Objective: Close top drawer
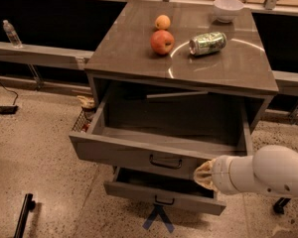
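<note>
The top drawer (134, 154) of the grey cabinet (223, 73) stands partly open and has a long thin item inside, at the back. Its tall plain front panel carries a small black centre handle (165, 162). My gripper (204, 175) comes in from the right on a white arm (268, 172). Its tip is against the right end of the drawer's front panel, right of the handle. Below it a slimmer-fronted grey drawer (164, 197) is also slightly open.
On the cabinet top lie a red apple (162, 41), an orange (162, 22), a green can (207, 43) on its side and a white bowl (227, 9). A water bottle (11, 33) stands on the ledge at left. A wire basket (83, 120) sits beside the cabinet.
</note>
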You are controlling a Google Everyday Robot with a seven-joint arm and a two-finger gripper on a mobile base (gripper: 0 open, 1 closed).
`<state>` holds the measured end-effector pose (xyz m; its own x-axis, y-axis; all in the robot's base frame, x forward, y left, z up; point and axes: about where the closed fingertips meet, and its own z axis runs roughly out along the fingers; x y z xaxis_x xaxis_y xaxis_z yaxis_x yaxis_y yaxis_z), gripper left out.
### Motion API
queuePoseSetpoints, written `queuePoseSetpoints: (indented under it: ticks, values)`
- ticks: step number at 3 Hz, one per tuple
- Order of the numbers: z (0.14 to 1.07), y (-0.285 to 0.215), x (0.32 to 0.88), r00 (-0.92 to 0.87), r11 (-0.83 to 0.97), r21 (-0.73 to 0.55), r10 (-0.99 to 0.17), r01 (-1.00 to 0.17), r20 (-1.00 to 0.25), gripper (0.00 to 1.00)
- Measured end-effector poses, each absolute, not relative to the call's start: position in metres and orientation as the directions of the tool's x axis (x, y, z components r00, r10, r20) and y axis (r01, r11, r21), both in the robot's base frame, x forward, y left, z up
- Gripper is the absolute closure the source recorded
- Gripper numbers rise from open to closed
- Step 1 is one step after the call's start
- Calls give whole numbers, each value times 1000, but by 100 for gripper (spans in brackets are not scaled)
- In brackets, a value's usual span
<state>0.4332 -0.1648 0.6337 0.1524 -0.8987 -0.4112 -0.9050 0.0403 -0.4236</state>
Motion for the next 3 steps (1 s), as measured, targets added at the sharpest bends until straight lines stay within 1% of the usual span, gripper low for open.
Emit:
queuePoseSetpoints:
  ticks: [3]
  values:
    - [629, -165, 522, 227, -23, -494, -906, -869, -357, 100]
